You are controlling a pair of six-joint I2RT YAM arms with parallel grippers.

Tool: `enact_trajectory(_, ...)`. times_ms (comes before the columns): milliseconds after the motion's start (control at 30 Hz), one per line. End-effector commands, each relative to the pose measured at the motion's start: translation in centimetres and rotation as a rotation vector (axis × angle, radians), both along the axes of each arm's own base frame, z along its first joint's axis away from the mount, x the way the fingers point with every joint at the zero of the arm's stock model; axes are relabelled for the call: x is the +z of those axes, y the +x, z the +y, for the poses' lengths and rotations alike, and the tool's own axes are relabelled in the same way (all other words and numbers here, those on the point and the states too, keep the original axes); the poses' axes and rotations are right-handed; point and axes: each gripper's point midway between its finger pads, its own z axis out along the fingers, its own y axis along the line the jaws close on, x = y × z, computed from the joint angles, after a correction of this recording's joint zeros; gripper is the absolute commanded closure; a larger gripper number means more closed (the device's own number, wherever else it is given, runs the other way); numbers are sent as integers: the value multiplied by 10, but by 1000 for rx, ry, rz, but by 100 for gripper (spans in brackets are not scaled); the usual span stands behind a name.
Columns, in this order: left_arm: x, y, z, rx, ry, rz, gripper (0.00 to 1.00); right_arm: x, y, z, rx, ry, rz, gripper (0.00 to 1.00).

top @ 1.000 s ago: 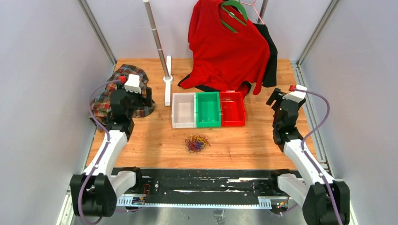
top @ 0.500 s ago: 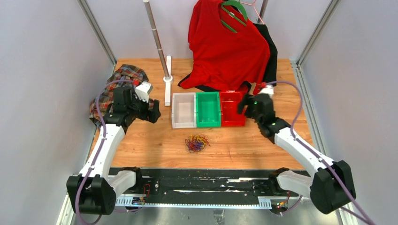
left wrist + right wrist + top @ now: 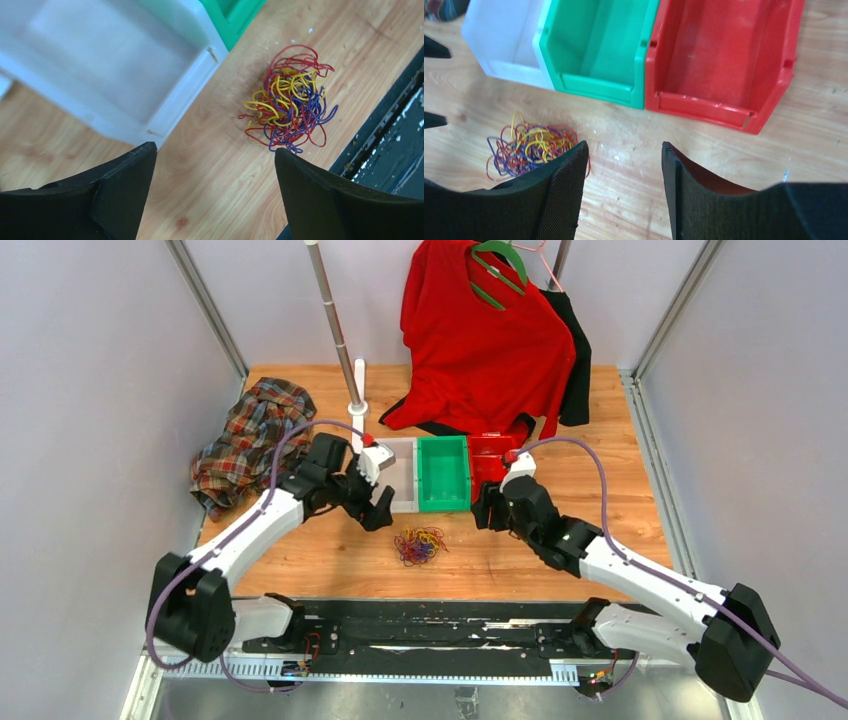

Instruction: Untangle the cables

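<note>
A tangled clump of thin red, yellow and blue-purple cables (image 3: 420, 545) lies on the wooden table in front of the bins. It also shows in the left wrist view (image 3: 288, 100) and the right wrist view (image 3: 526, 146). My left gripper (image 3: 380, 508) is open and empty, just left of the clump and above the table; its gap (image 3: 215, 155) frames bare wood. My right gripper (image 3: 482, 512) is open and empty, to the right of the clump, and its gap (image 3: 624, 155) is over bare wood in front of the bins.
Three bins stand in a row behind the cables: white (image 3: 392, 476), green (image 3: 443, 473) and red (image 3: 496, 452). A plaid cloth (image 3: 248, 430) lies at the left. A red garment (image 3: 480, 340) hangs on a rack at the back, beside a metal pole (image 3: 335, 320).
Both arms have swung inward from the table's sides and come down toward the cable clump, one on each side. The cables have not moved.
</note>
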Motion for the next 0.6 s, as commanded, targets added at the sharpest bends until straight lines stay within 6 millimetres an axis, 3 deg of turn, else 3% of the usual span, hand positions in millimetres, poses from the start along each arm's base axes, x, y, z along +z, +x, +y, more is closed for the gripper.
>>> enact_trajectory(0, -12, -5, -27, -90, -38, 63, 10, -19, -22, -4, -5, -28, 57, 45)
enact_trajectory(133, -24, -13, -37, -62, -52, 116, 15, -20, -29, -6, -17, -29, 62, 46)
enact_trajectory(367, -38, -44, -39, -178, -36, 171, 29, -25, -34, 1, 28, -48, 86, 53)
enact_trajectory(567, -52, -49, -41, -231, -17, 200, 36, -25, -36, 14, 103, -78, 118, 54)
